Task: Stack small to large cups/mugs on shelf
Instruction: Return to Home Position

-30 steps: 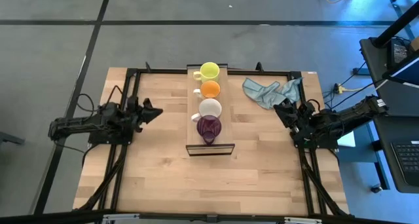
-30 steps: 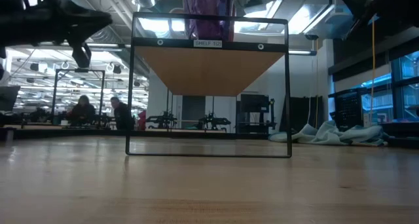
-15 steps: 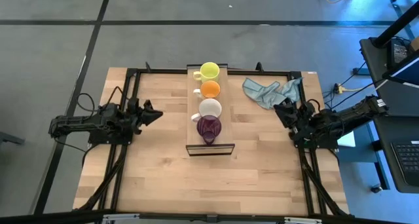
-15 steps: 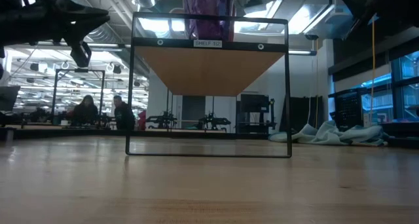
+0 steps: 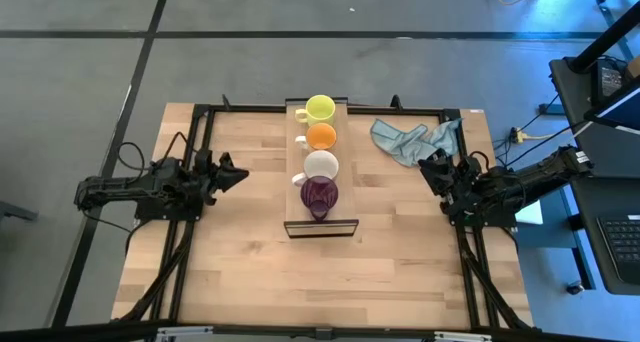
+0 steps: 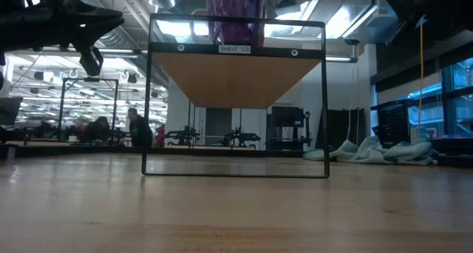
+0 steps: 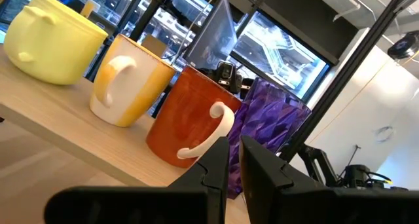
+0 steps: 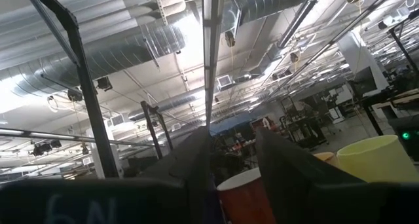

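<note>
Four mugs stand in a row by their bases on the shelf (image 5: 296, 187), a narrow wooden board across the table's middle with a dark frame at its near end. From far to near: yellow mug (image 5: 320, 108), orange mug (image 5: 321, 136), white-inside mug (image 5: 321, 166), purple mug (image 5: 320, 195). My left gripper (image 5: 238, 172) hovers left of the shelf, shut on nothing, pointing at the mugs (image 7: 190, 116). My right gripper (image 5: 432, 168) hovers right of the shelf, open and empty (image 8: 232, 155).
A blue-grey cloth (image 5: 415, 140) lies crumpled at the table's far right, just beyond my right gripper. Bare tabletop (image 5: 320, 282) lies on the near side of the shelf. In the low view the shelf's frame (image 6: 236, 98) stands mid-table.
</note>
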